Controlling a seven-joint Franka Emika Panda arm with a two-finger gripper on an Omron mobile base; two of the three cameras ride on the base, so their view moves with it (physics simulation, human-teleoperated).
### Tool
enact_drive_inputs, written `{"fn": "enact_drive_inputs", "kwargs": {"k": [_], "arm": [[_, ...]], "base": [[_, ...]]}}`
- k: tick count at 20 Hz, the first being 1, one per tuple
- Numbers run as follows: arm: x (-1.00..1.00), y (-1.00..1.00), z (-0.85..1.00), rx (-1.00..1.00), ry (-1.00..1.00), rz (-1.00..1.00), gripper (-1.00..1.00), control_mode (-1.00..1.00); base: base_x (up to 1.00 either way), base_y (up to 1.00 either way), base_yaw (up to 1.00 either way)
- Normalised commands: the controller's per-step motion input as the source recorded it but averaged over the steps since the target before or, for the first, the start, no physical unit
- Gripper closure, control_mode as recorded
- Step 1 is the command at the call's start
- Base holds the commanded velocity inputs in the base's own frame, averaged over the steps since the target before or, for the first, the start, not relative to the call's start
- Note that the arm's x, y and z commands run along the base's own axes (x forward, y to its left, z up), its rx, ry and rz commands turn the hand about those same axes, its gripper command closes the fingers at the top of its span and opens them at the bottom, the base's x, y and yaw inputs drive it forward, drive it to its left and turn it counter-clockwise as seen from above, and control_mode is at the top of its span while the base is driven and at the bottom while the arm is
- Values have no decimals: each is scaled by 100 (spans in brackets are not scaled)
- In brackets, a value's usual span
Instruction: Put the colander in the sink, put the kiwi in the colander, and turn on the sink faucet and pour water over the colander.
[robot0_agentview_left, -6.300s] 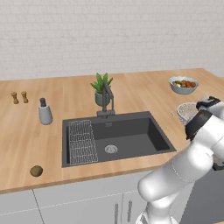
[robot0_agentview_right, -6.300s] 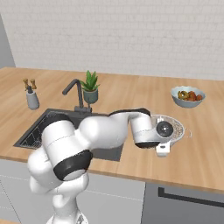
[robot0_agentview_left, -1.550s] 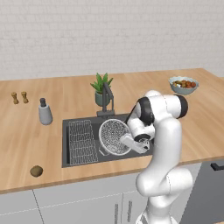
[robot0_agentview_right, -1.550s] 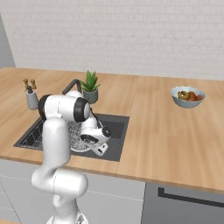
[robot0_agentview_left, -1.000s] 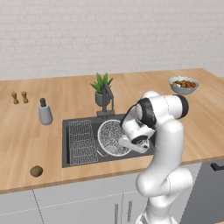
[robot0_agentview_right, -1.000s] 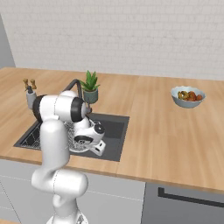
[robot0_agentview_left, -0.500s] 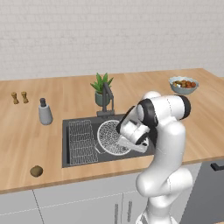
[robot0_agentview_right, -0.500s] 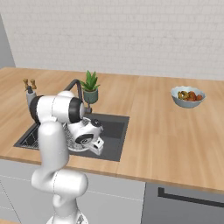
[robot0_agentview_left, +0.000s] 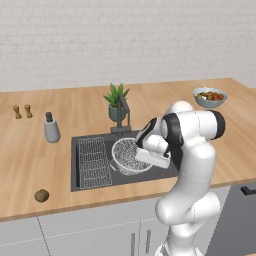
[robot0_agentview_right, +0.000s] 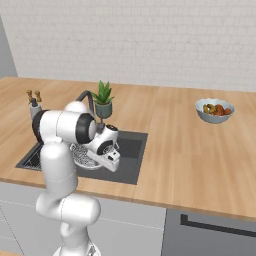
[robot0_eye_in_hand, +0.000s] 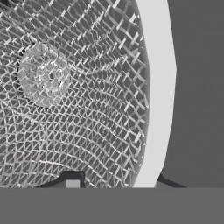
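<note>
Hand view — colander (robot0_eye_in_hand: 78, 109) now lower in sink (robot0_eye_in_hand: 197, 87).

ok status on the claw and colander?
Claw astride the colander rim, one finger each side; grip or release unclear. Colander down in the sink, beside the wire rack. Kiwi on the counter, front left, nothing blocking it.
</note>
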Motion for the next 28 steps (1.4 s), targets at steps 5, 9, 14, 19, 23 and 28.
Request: {"fn": "enact_drive_inputs", "kwargs": {"k": [5, 9, 14, 19, 23, 28], "arm": [[-42, -9, -7, -3, 17, 3, 100, -100], [-29, 0, -39, -6, 12, 2, 100, -100], [-5, 0, -36, -7, 9, 0, 100, -100], [-11, 0, -6, -6, 6, 0, 100, -100], [-39, 0, 9, -1, 2, 0, 100, -100], [-46, 0, 3, 0, 2, 0, 100, -100]], "base": [[0, 0, 0], [0, 0, 0], [0, 0, 0], [0, 0, 0], [0, 0, 0], [0, 0, 0]]}}
